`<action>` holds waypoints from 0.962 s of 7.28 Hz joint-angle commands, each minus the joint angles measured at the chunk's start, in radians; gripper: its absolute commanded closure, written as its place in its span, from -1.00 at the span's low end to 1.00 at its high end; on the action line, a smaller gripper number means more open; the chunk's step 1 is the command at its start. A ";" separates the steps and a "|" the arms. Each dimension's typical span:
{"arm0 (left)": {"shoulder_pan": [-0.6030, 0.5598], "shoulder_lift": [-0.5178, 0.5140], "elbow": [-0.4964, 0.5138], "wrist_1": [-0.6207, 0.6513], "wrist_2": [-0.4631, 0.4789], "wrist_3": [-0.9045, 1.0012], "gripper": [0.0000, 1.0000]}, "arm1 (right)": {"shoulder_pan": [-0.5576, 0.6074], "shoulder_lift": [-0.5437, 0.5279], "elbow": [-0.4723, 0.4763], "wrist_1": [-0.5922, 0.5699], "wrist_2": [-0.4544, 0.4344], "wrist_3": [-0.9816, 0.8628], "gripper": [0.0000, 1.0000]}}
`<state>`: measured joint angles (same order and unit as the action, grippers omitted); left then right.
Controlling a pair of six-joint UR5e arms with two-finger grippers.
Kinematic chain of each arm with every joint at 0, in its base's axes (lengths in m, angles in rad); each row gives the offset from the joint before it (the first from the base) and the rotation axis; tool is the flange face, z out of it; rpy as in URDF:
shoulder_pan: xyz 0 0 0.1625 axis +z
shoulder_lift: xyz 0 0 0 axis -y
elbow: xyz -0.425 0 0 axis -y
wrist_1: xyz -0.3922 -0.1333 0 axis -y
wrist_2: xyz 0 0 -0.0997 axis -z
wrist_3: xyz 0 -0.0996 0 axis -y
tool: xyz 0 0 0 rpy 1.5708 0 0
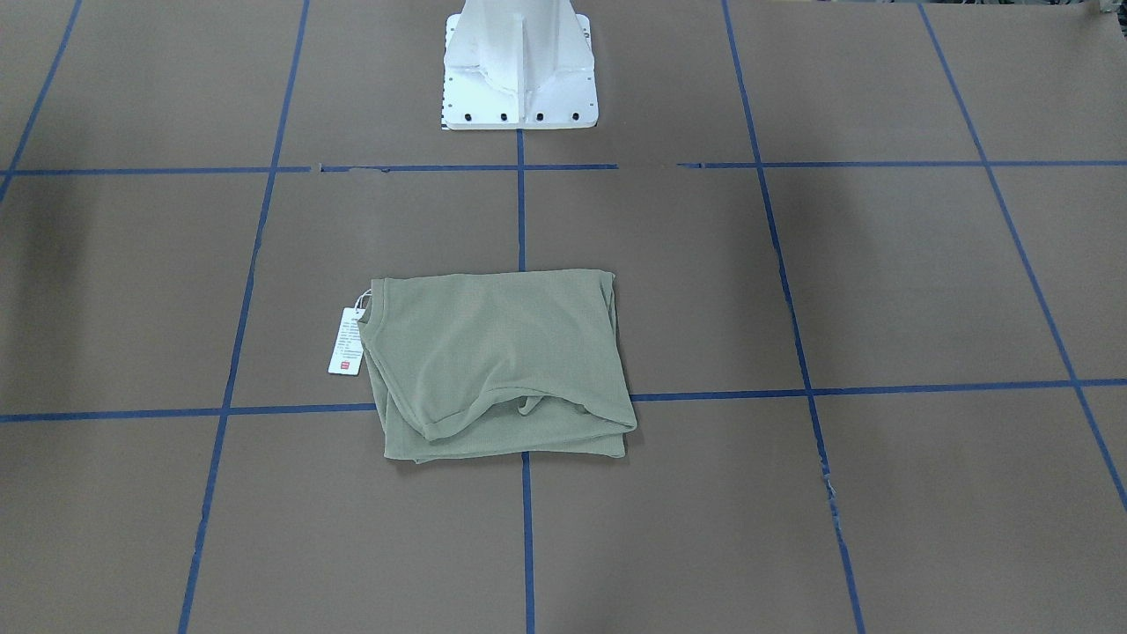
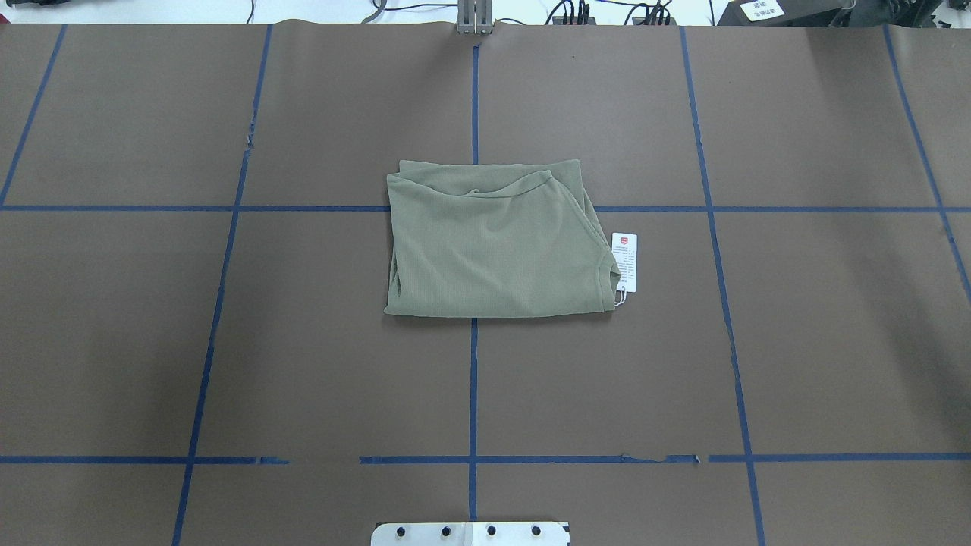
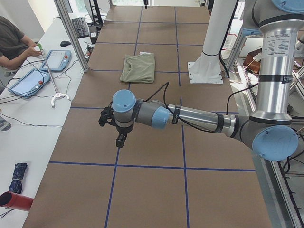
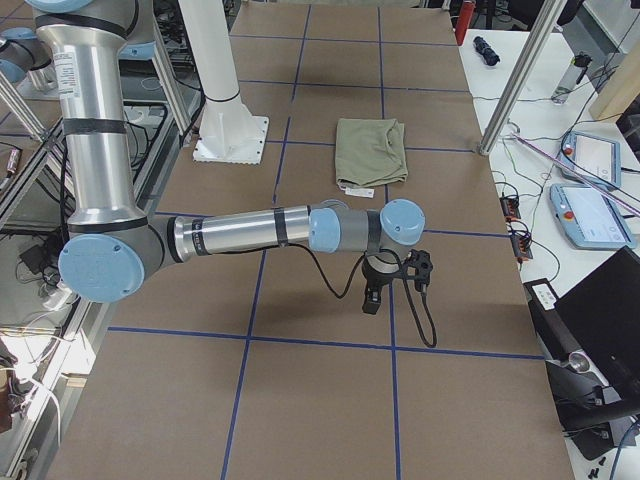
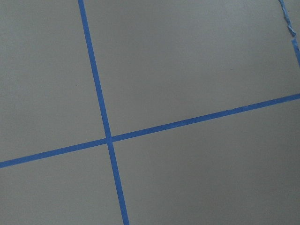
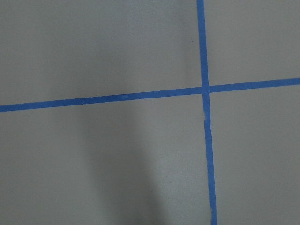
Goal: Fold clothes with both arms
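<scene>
The sage-green shirt lies folded into a rough square at the table's middle; it also shows in the front view, the left view and the right view. Its white hang tag with a red mark sticks out at the collar side. My left gripper hangs over bare table far from the shirt, seen only in the left view. My right gripper hangs over bare table far from the shirt, seen in the right view and at the top edge of the left view. Both are open.
The brown table carries a grid of blue tape lines. The white pedestal base stands at the robot's side. An operator, tablets and cables sit on the far bench. Both wrist views show only table and tape.
</scene>
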<state>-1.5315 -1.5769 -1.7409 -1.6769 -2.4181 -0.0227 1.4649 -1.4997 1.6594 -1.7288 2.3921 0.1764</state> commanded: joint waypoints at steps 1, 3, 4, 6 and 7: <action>0.001 -0.002 -0.003 0.002 0.004 -0.006 -1.00 | -0.001 0.006 -0.004 0.000 -0.002 0.000 -1.00; 0.001 -0.006 -0.005 0.000 0.004 -0.005 -1.00 | -0.001 0.022 -0.018 0.002 -0.004 0.000 -1.00; -0.001 -0.006 -0.012 0.000 0.001 -0.005 -1.00 | -0.001 0.027 -0.018 0.005 -0.013 -0.001 -1.00; -0.001 0.000 -0.014 0.002 -0.009 -0.003 -1.00 | -0.005 0.030 -0.041 0.092 -0.109 0.002 -1.00; -0.001 0.001 -0.012 0.002 -0.007 -0.003 -1.00 | -0.005 0.030 -0.064 0.121 -0.108 0.002 -1.00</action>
<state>-1.5323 -1.5776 -1.7539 -1.6753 -2.4248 -0.0263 1.4610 -1.4704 1.6202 -1.6496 2.3004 0.1770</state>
